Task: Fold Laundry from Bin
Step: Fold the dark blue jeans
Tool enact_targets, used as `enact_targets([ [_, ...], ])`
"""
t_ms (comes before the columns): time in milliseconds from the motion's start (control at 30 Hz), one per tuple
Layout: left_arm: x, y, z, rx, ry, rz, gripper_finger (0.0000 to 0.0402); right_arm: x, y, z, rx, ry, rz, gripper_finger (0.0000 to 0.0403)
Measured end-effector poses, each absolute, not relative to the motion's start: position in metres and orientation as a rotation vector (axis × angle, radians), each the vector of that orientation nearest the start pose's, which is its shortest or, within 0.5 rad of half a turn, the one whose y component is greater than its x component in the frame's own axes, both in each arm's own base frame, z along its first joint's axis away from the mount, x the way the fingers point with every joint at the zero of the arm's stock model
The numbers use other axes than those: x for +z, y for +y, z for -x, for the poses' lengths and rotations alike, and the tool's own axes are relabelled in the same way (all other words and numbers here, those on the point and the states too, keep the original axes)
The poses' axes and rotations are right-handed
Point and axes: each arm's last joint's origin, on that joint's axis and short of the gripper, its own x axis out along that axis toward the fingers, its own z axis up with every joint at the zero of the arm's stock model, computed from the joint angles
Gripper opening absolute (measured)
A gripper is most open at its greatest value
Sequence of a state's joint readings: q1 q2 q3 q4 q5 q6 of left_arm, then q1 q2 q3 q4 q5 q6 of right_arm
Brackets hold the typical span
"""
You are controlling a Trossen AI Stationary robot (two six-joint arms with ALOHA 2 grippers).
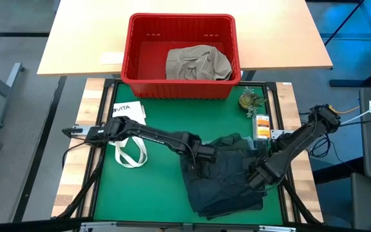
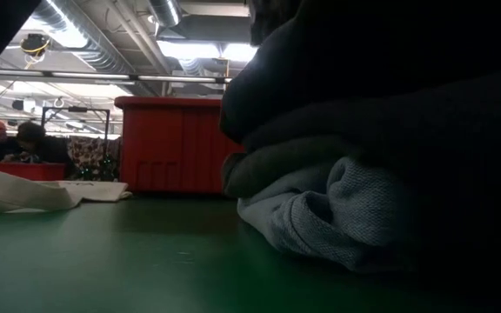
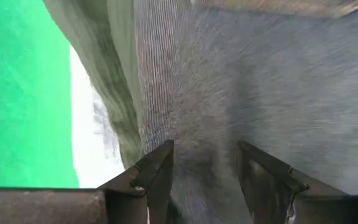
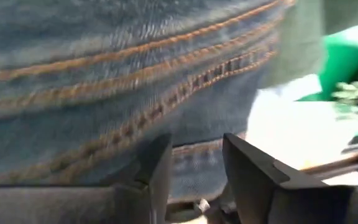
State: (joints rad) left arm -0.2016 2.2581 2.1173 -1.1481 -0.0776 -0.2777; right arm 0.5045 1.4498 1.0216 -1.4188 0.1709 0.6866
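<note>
A heap of dark laundry point(image 1: 227, 187) lies on the green mat, and the low view shows it as stacked folds point(image 2: 364, 174). On top are denim jeans point(image 3: 260, 74) with orange seams point(image 4: 104, 74). My left gripper point(image 1: 205, 156) points down at the heap's far left edge. Its fingers stand open with denim close before them point(image 3: 204, 149). My right gripper point(image 1: 257, 175) points down at the heap's right edge, also open point(image 4: 194, 140). A khaki garment point(image 1: 197, 62) lies in the red bin point(image 1: 129, 38) beyond the mat. My left gripper has its fingertips point(image 3: 160, 162) right at the denim, coming from above. I cannot tell whether they touch it. My right gripper has its fingertips point(image 4: 157, 158) just as close to the seamed denim edge point(image 4: 191, 149), and touching does not show there either.
A white tote bag point(image 1: 131, 151) with loop handles lies on the mat's left part. A small plant point(image 1: 250, 100) and an orange-and-white item point(image 1: 261, 125) sit at the far right. Bare mat point(image 1: 147, 193) is near left. People show in the room behind point(image 2: 16, 143).
</note>
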Motion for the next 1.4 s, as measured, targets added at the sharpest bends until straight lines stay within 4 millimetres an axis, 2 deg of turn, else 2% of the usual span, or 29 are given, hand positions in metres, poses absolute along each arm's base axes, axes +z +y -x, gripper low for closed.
enact_targets([
  [267, 0.291, -0.09, -0.452, 0.054, 1.216, 0.059, 0.0165, 0.275, 0.1, -0.197, -0.232, 1.609, 0.267, 0.0143],
  [400, 0.304, -0.089, -0.447, -0.01, 1.22, 0.032, 0.0165, 0.294, 0.101, -0.199, -0.126, 1.546, 0.307, 0.0143],
  [567, 0.31, -0.08, -0.438, -0.085, 1.275, -0.003, 0.0165, 0.306, 0.093, -0.189, -0.042, 1.478, 0.292, 0.0143],
  [700, 0.315, -0.068, -0.436, -0.126, 1.277, 0.029, 0.0165, 0.31, 0.081, -0.181, -0.016, 1.379, 0.176, 0.0143],
  [833, 0.316, -0.057, -0.438, -0.129, 1.271, 0.067, 0.0165, 0.305, 0.075, -0.175, 0.056, 1.282, 0.05, 0.0143],
  [1000, 0.299, -0.044, -0.442, -0.096, 1.31, 0.152, 0.0165, 0.288, 0.078, -0.177, 0.141, 1.226, -0.024, 0.0143],
  [1233, 0.252, -0.033, -0.445, -0.08, 1.407, 0.33, 0.0165, 0.259, 0.078, -0.175, 0.146, 1.291, -0.022, 0.0143],
  [1400, 0.231, -0.021, -0.443, -0.084, 1.463, 0.451, 0.0165, 0.249, 0.076, -0.172, 0.135, 1.323, -0.016, 0.0143],
])
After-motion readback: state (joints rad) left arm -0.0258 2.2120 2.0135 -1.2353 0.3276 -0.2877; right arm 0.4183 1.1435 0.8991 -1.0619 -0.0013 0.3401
